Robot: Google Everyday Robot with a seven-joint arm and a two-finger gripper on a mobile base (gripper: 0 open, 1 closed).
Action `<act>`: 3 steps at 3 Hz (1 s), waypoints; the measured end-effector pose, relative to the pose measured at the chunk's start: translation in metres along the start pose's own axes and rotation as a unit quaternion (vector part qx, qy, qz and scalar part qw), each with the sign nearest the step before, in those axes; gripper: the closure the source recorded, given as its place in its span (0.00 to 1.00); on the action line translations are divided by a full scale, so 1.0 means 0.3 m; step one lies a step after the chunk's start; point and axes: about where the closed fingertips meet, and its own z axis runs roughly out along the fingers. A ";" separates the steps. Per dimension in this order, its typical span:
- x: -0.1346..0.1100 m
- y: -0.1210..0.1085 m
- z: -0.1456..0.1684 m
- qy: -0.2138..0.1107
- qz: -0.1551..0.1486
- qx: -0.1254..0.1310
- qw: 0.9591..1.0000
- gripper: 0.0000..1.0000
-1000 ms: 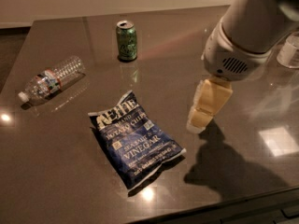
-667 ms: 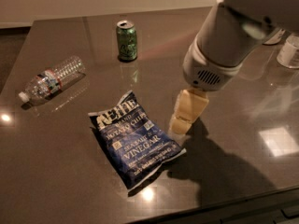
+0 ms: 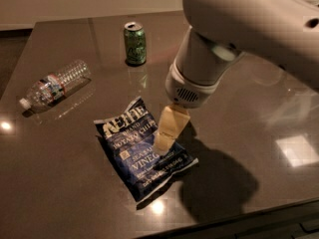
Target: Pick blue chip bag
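A dark navy-blue crinkly rectangular chip bag (image 3: pixel 130 156) with large white lettering lies flat near the middle of the glossy dark brown tabletop (image 3: pixel 60 183), its long axis running from 11 o'clock to 5 o'clock. The white, rounded robot arm (image 3: pixel 199 68) comes in from 2 o'clock and points down. Its gripper (image 3: pixel 162 144), with pale yellow jaws, hangs over the bag's 3 o'clock edge, and the tips show in front of the printed face. I cannot tell whether the jaws are open or closed, since they read as one yellow block from this angle. I also cannot tell whether the tips touch the foil or stop just above it. Nothing is seen held.

At 12 o'clock from the bag, well apart from it, a green aluminium drink can (image 3: pixel 135 44) stands upright. At 10 o'clock from the bag a clear, crushed plastic water bottle (image 3: pixel 56 82) lies on its side, with its cap toward 8 o'clock. The arm's dark shadow falls on the tabletop at 4 o'clock from the bag.
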 end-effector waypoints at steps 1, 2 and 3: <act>-0.041 0.014 0.056 -0.002 -0.004 -0.012 1.000 0.00; -0.068 0.025 0.090 -0.003 -0.008 -0.020 1.000 0.00; -0.088 0.039 0.110 -0.002 -0.013 -0.024 1.000 0.00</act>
